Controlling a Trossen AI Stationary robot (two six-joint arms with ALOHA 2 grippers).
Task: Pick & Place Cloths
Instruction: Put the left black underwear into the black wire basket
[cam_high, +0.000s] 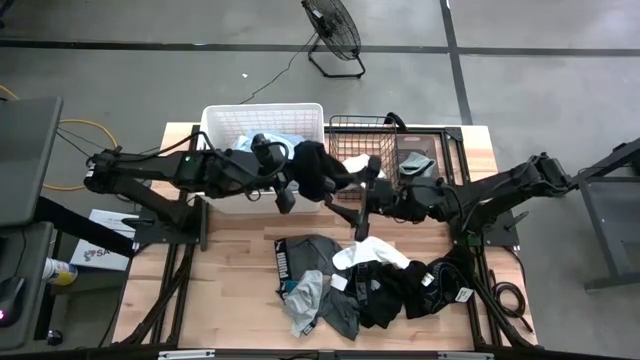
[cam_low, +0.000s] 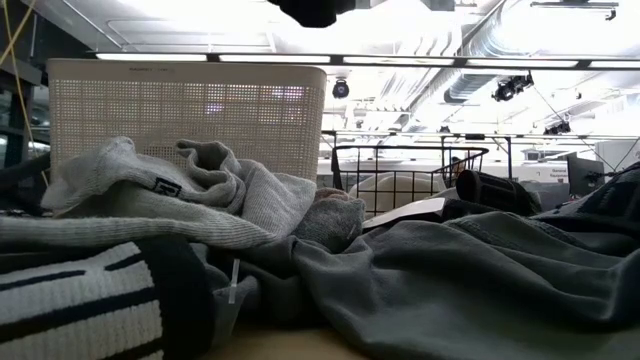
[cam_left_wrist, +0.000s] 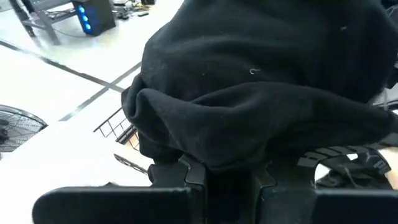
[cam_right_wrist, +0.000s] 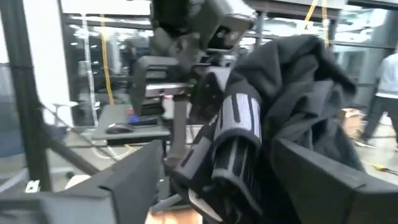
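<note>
Black fleece fills my left wrist view: the black garment (cam_left_wrist: 261, 93) hangs bunched just above my left gripper (cam_left_wrist: 227, 177), pinched between the two fingers, which sit narrow on a fold of it. Held high so it clears the rims, I judge.

Largest first. Desk (cam_high: 230, 290), light wood, below both grippers. White plastic tub (cam_high: 262, 125) directly behind and under my left gripper (cam_high: 287, 195); pale fabric already inside. Black wire basket (cam_high: 362, 135) just to its right, behind my right gripper (cam_high: 365, 215). The garment (cam_high: 320, 170) dangles between the two containers, so either could receive it; I cannot tell which.

Cloth pile (cam_high: 360, 285) lies on the desk in front of both grippers: grey, white, black pieces, overlapping, not yet sorted. Low view shows the grey folds (cam_low: 450, 270) heaped close.

Right gripper (cam_right_wrist: 214, 168): open wide, close to the hanging garment's dark striped part (cam_right_wrist: 239, 143), seemingly there to help with the hanging end. Whether it touches, I cannot tell.
</note>
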